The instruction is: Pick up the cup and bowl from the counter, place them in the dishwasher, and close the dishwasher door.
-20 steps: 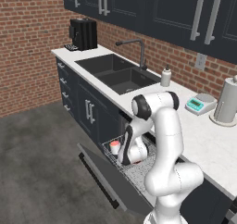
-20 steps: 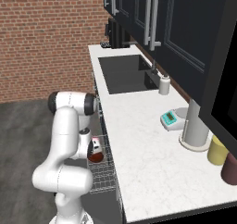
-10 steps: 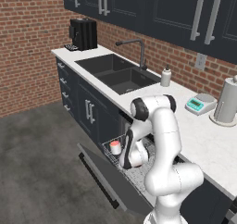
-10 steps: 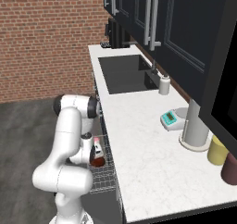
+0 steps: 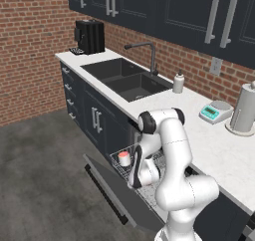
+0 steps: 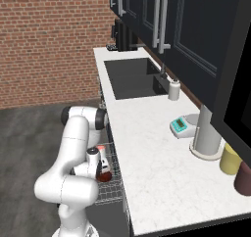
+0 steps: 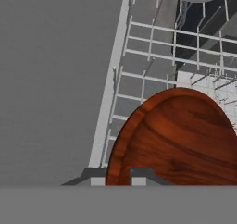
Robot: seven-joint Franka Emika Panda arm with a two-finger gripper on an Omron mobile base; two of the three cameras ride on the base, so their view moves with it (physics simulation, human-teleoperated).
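A white robot arm reaches down into the open dishwasher (image 5: 149, 182) below the counter (image 6: 147, 148). Its gripper (image 7: 119, 176) is clenched on the rim of the bowl (image 7: 178, 140), a glossy reddish-brown dish held on edge just above the wire rack (image 7: 152, 65). The bowl sits low over the near part of the rack. The cup (image 5: 124, 159) stands in the rack's far left corner, apart from the bowl. The dishwasher door (image 5: 117, 195) hangs open toward the floor.

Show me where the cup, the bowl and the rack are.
cup (image 5: 124, 158), left base view, its side wall.
bowl (image 7: 185, 140), hand view, its glossy inside.
rack (image 7: 152, 56), hand view, a wire of its floor.
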